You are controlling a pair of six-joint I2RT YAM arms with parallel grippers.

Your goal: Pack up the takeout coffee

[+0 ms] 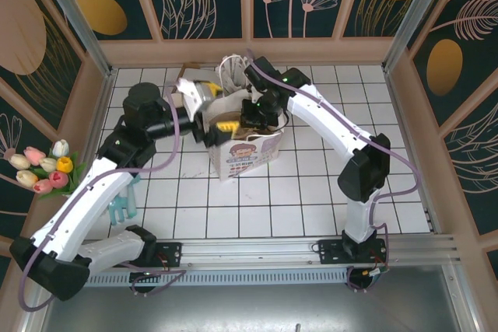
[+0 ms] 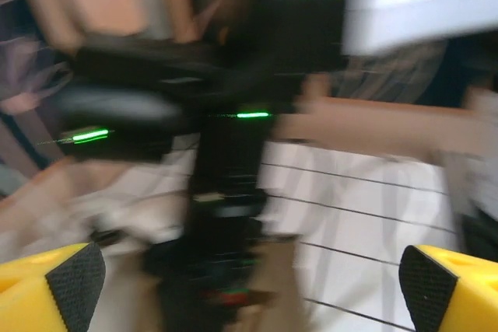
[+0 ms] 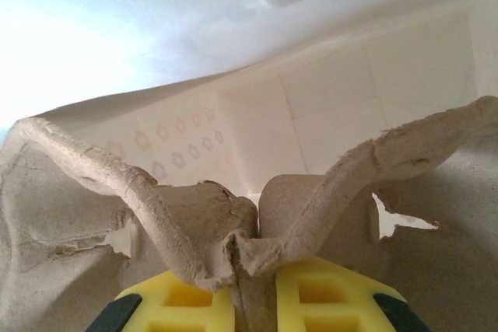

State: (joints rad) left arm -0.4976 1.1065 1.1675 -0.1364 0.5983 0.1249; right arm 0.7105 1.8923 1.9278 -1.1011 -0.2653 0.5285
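Note:
A white paper bag (image 1: 245,153) with a cartoon print stands open in the middle of the tiled table. My right gripper (image 1: 255,117) reaches down into its mouth. In the right wrist view, my right gripper (image 3: 253,297) is shut on a ridge of a grey-brown pulp cup carrier (image 3: 194,215), with the bag's white inner walls around it. My left gripper (image 1: 212,118) sits at the bag's left rim. In the blurred left wrist view, my left gripper (image 2: 249,293) stands wide open with nothing between its yellow fingers (image 2: 47,289). The takeout coffee is hidden.
Crumpled white and brown paper (image 1: 226,68) lies behind the bag. A bunch of tulips (image 1: 43,165) leans at the left wall, and a pale-green holder (image 1: 124,204) stands beside my left arm. Enclosure walls ring the table; bare tiles lie in front and to the right.

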